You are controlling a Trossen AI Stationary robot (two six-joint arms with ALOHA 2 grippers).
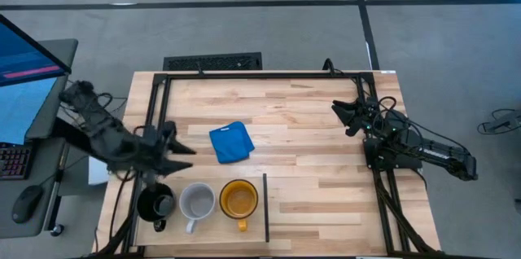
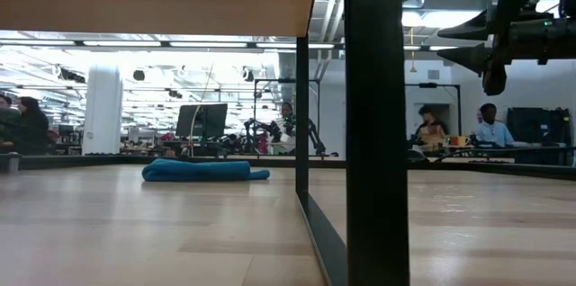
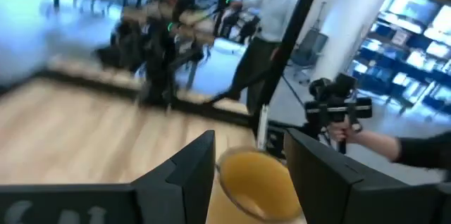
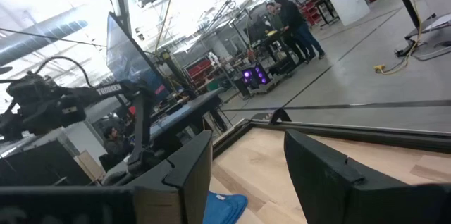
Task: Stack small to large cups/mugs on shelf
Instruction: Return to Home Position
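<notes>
Mugs in a row along the table's front edge, high view: black mug (image 1: 155, 204) nearest the left corner, grey mug (image 1: 196, 201), then yellow mug (image 1: 238, 199) beside the divider (image 1: 265, 206), all on the shelf (image 1: 216, 226). Left gripper (image 1: 181, 147) just behind the black mug, fingers part open, empty. Right gripper (image 1: 340, 117) near the right edge, fingers part open, empty. Probably best to lift straight up before retracting, clear of the rims.

Low view: planked table, blue cloth (image 2: 202, 171), people at benches beyond. Left wrist view: yellow mug past part-open fingers. Right wrist view: workshop hall.
</notes>
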